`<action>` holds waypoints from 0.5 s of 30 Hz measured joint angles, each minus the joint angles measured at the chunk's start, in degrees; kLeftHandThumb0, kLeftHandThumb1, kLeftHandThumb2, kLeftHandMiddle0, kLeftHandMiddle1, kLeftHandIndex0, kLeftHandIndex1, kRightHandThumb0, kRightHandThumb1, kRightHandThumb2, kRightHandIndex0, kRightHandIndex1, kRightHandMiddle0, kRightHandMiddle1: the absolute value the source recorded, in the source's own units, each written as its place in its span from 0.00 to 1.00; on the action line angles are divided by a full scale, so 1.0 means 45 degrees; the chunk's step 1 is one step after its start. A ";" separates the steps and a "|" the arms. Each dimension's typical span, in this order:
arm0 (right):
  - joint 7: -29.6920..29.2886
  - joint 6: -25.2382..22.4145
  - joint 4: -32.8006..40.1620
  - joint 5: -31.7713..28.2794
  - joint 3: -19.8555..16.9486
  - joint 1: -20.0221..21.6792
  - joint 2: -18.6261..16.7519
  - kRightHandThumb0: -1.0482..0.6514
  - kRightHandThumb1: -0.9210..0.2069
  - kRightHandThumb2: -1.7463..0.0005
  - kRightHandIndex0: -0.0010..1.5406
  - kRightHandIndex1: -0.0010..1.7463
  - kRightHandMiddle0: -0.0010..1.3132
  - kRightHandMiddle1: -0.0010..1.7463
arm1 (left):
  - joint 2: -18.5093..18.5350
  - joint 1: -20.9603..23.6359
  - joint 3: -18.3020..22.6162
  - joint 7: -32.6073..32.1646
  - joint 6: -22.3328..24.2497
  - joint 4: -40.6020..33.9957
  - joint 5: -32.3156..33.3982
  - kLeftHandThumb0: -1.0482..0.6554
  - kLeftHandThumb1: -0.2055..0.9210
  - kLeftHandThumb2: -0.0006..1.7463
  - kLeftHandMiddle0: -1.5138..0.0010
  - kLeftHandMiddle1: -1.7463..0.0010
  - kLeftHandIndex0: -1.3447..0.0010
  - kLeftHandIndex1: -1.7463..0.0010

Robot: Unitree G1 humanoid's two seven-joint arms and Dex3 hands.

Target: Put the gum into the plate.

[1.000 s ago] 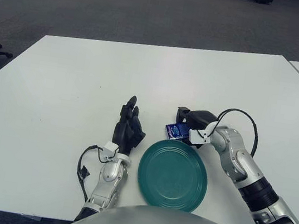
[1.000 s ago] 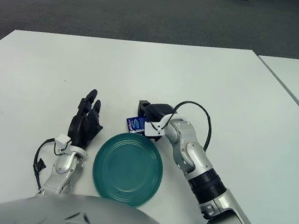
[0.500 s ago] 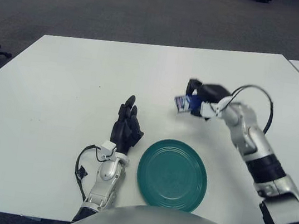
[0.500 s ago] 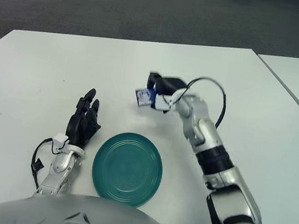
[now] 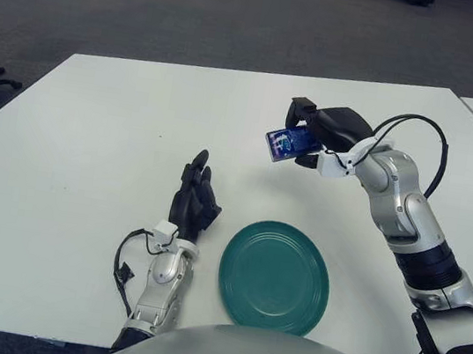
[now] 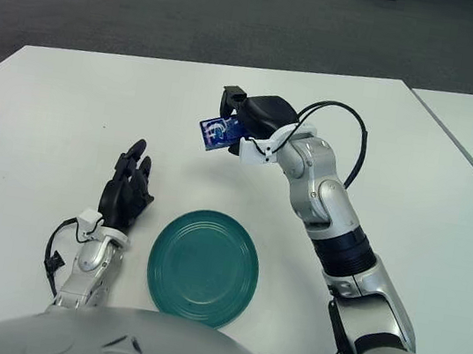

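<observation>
Left eye view: right robot hand [image 5: 306,138] pinched the gum [image 5: 282,143], held above the table [image 5: 87,164], beyond the plate [image 5: 274,276]; plate lay nearer the robot.

Right eye view: left robot hand [image 6: 124,195] showed left of plate, fingers straight, holding nothing.

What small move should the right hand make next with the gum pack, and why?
Probably bring the right hand down and toward the robot until it is over the green plate. It grips the blue gum pack raised above the white table, well beyond the plate's far rim, and the plate holds nothing. The left hand shows left of the plate.
</observation>
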State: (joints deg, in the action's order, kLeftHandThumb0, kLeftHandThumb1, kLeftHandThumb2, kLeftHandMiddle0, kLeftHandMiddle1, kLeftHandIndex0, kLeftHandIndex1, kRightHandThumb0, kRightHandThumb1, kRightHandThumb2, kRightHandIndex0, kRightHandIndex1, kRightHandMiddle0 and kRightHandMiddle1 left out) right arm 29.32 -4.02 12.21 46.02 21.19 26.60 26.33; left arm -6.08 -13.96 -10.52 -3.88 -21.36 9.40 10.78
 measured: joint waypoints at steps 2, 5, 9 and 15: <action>0.0071 -0.0086 0.0141 0.0035 -0.0014 -0.0130 0.0047 0.38 0.28 0.46 0.61 1.00 0.30 1.00 | -0.0001 -0.0007 0.0030 0.0040 0.0029 -0.0020 0.0000 0.12 1.00 0.53 0.87 1.00 1.00 0.70; 0.0331 -0.0259 0.0562 0.0053 -0.0011 -0.0449 0.0071 0.38 0.28 0.46 0.60 1.00 0.30 1.00 | -0.0001 -0.0019 0.0100 0.0121 0.0064 -0.0046 0.0002 0.12 1.00 0.53 0.87 1.00 1.00 0.70; 0.1000 -0.0648 0.1344 0.0063 0.0079 -0.0974 0.0056 0.38 0.27 0.47 0.58 1.00 0.30 1.00 | -0.0002 -0.0026 0.0147 0.0227 0.0114 -0.0074 -0.0004 0.12 1.00 0.53 0.87 1.00 1.00 0.70; 0.2135 -0.1249 0.2100 0.0077 0.0267 -0.1347 0.0002 0.38 0.28 0.46 0.53 1.00 0.30 1.00 | -0.0001 -0.0048 0.0207 0.0357 0.0169 -0.0112 -0.0023 0.12 1.00 0.53 0.88 1.00 1.00 0.71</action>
State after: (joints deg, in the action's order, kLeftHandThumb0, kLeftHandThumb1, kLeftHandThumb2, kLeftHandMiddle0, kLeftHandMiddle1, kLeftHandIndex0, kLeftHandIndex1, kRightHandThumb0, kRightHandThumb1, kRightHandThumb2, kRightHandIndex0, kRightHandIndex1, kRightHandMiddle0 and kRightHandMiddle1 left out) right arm 38.92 -9.64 21.66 46.36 22.39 20.53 26.34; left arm -6.08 -14.18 -9.59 -2.27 -20.60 8.89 10.67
